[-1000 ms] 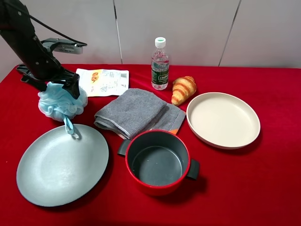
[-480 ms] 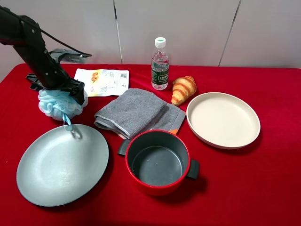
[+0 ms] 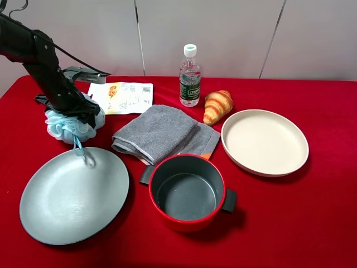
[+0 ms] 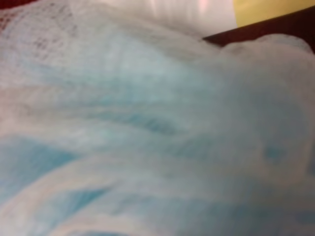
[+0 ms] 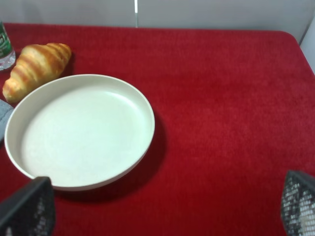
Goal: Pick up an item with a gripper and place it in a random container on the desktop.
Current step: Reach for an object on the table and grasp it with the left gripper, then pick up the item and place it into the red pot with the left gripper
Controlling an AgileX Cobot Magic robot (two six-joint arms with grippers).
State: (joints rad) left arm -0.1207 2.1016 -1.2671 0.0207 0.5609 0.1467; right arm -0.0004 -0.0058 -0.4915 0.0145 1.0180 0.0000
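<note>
Bath pouf, fluffy pale-blue mesh trailing a ribbon loop, swallows the left jaws, grip unclear; right jaws parted.

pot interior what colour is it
The pot is dark grey inside, with a red outer wall and rim. This shows best in the exterior high view.

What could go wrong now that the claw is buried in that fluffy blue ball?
1. The left gripper sits deep in the soft bath pouf, its jaws hidden; it may pinch only loose mesh, which could slip out during a lift.
2. The ribbon loop trails onto the grey-blue plate and might drag or nudge it.
3. The way to the red pot passes the grey towel, which the mesh could catch.
</note>
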